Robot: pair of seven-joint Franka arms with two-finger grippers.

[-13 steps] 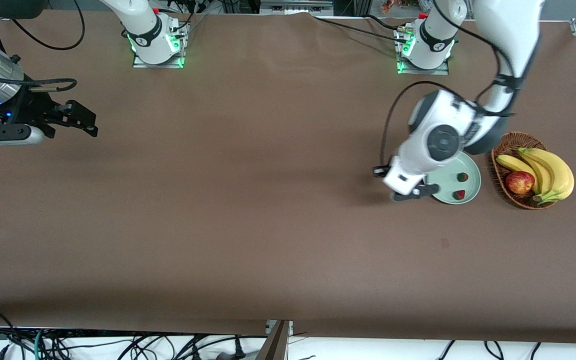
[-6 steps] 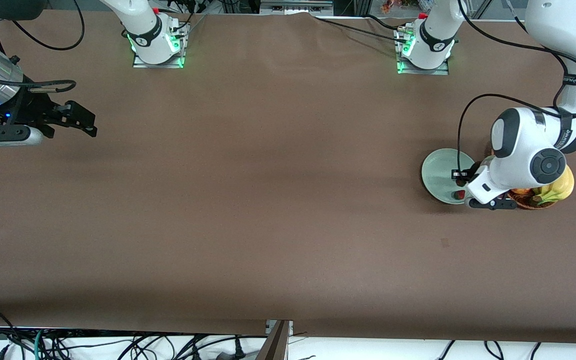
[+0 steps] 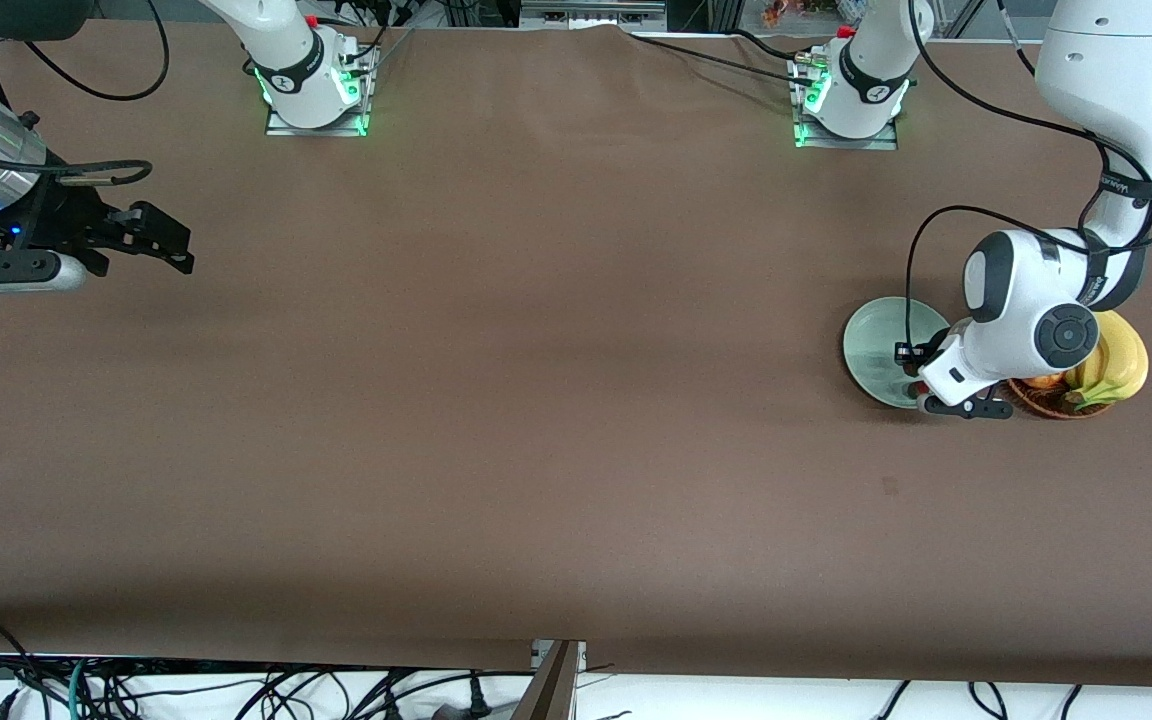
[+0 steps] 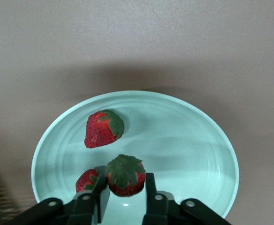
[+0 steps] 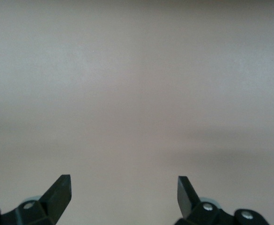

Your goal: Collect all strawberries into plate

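Red strawberry [image 4: 125, 176] between left gripper [image 4: 124, 193] fingers, over plate [image 4: 188, 154].

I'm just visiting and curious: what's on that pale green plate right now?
On the plate, two strawberries lie loose. A third strawberry is over it between the left gripper fingers. That gripper partly covers one berry.

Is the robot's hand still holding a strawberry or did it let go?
Letting go. The left hand is opening around a strawberry over the plate, where two more strawberries lie.
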